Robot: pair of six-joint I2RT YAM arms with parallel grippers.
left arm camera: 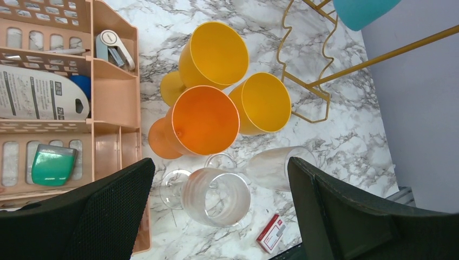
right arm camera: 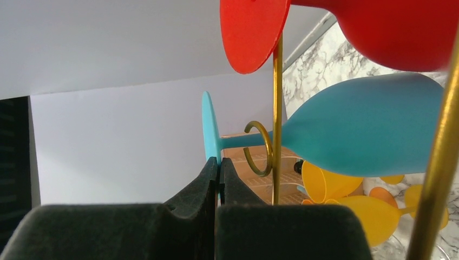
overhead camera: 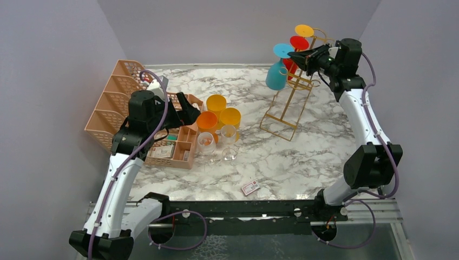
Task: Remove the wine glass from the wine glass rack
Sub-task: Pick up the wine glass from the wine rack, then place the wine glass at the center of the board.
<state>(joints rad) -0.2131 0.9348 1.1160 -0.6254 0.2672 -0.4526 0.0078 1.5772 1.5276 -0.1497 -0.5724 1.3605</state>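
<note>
The gold wire wine glass rack (overhead camera: pixel 289 103) stands at the back right, and it also shows in the right wrist view (right arm camera: pixel 277 108). A blue wine glass (overhead camera: pixel 276 76) hangs bowl-down at its upper left. My right gripper (overhead camera: pixel 296 55) is shut on the edge of this glass's round foot (right arm camera: pixel 208 124); the jaws (right arm camera: pixel 218 162) pinch the disc. The glass's stem lies at a gold hook (right arm camera: pixel 257 147); I cannot tell whether it rests in it. A red glass (overhead camera: pixel 299 43) and a yellow glass (overhead camera: pixel 304 30) hang higher on the rack. My left gripper (left arm camera: pixel 222 216) is open and empty above clear glasses.
One orange (overhead camera: pixel 207 121) and two yellow glasses (overhead camera: pixel 216 103) stand mid-table with two clear glasses (overhead camera: pixel 207 142) in front. A peach mesh organizer (overhead camera: pixel 116 103) and a peach tray (overhead camera: pixel 178 143) sit at the left. A small red-and-white box (overhead camera: pixel 250 188) lies near the front edge.
</note>
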